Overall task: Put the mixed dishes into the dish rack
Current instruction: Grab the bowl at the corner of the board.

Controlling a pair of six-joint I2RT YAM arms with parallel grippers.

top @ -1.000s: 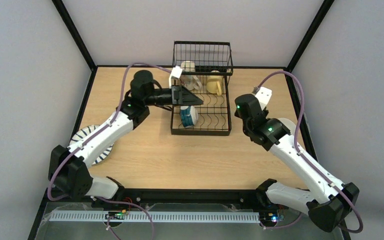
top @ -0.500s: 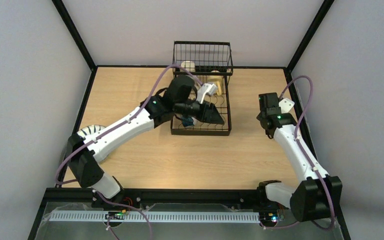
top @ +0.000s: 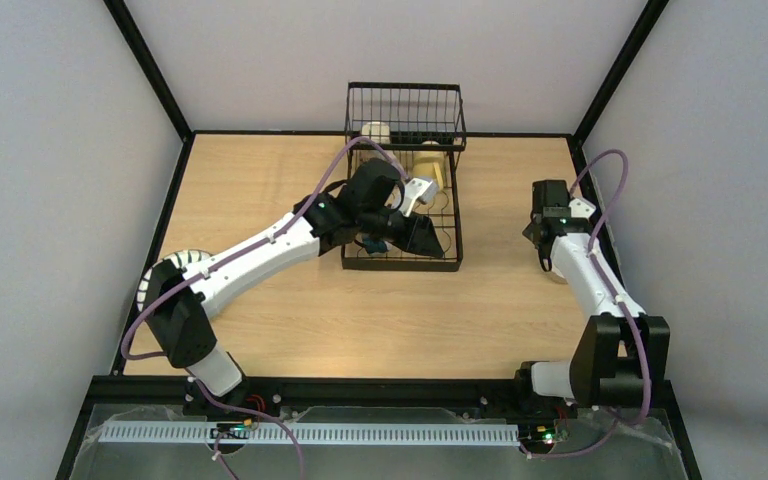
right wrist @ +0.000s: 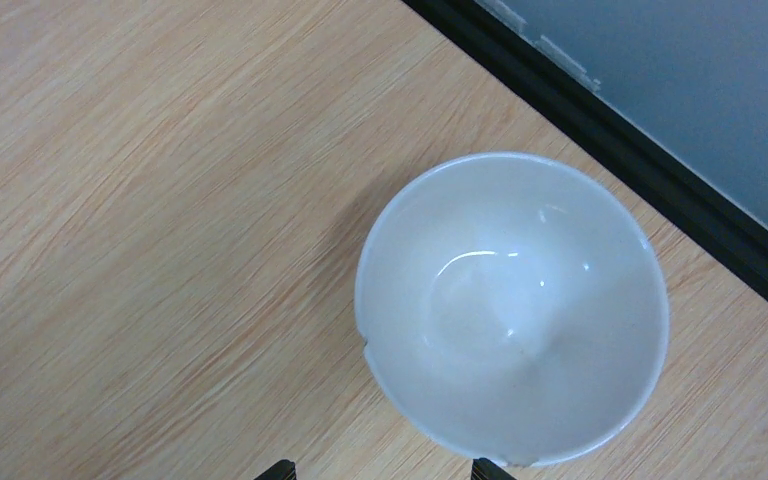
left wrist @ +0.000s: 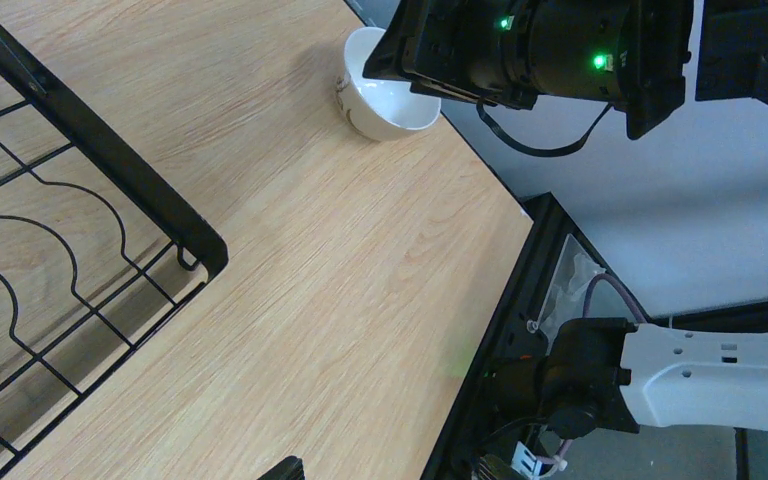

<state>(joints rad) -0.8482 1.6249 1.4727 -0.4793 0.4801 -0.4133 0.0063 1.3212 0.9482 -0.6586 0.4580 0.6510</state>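
The black wire dish rack (top: 450,215) stands at the back middle, with a beige mug (top: 375,132) and a yellow mug (top: 430,165) in it. A blue bowl (top: 374,244) peeks out under my left arm. My left gripper (top: 428,237) hangs open over the rack's front right part, holding nothing. A cream bowl (right wrist: 515,310) sits upright on the table by the right edge. My right gripper (right wrist: 385,470) is open just above it, one fingertip (right wrist: 490,468) at its near rim. The striped plate (top: 188,260) lies at the far left, mostly hidden by my left arm.
The left wrist view shows the rack's front right corner (left wrist: 200,250), bare wood, and the cream bowl (left wrist: 385,105) under the right wrist. A black rail (right wrist: 620,130) borders the table just behind the bowl. Grey walls enclose the sides.
My left arm has swung right across the rack's lower level. My right arm has drawn back to the right edge and now points down over the cream bowl. Both grippers stayed open.
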